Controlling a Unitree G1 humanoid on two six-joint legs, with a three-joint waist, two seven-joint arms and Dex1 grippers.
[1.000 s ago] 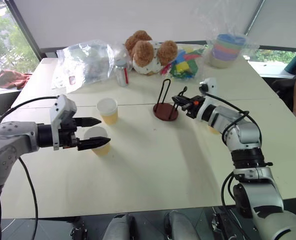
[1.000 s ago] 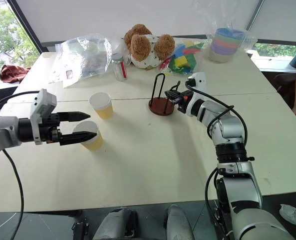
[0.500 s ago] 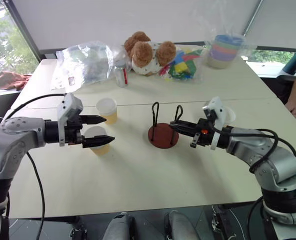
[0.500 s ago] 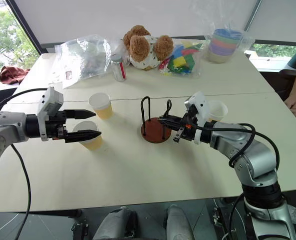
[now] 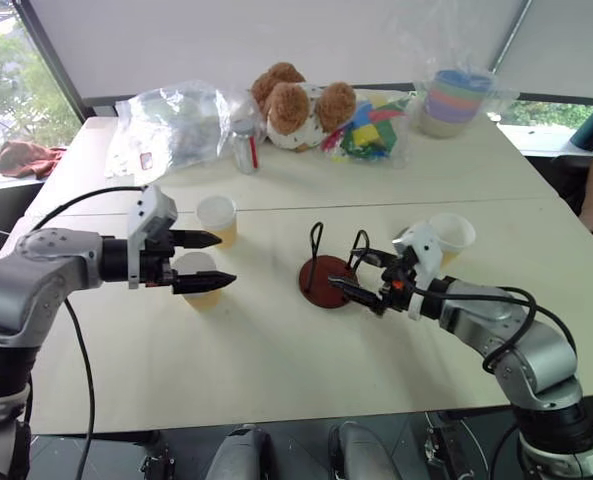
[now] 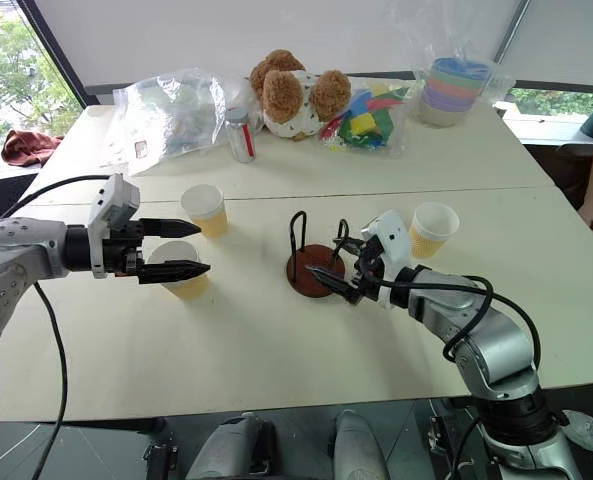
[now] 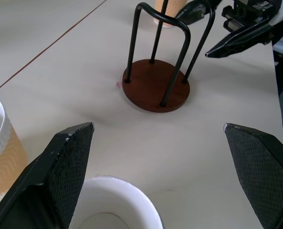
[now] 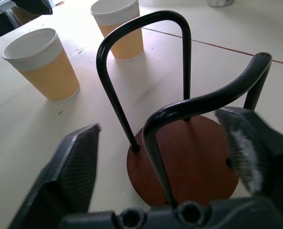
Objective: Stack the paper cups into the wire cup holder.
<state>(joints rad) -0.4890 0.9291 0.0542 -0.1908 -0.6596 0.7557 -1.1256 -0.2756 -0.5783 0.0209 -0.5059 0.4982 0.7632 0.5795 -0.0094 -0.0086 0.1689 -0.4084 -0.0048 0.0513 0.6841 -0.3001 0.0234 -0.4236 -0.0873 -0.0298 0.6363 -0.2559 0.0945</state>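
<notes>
- now your right gripper [image 6: 328,268] is sitting with its fingers spread apart on either side of the near wire loop of the wire cup holder [image 6: 311,262], gripping nothing.
- your holder is standing upright on the table [image 6: 276,360], near the middle.
- your left gripper [image 6: 190,250] is hanging wide open over the nearest of the paper cups [image 6: 183,276], one finger on each side of its rim, not closing on it.
- a second cup [image 6: 206,209] is standing just behind that one, and a third cup [image 6: 431,229] is standing beyond your right gripper.
- all three cups are standing upright outside the holder.
</notes>
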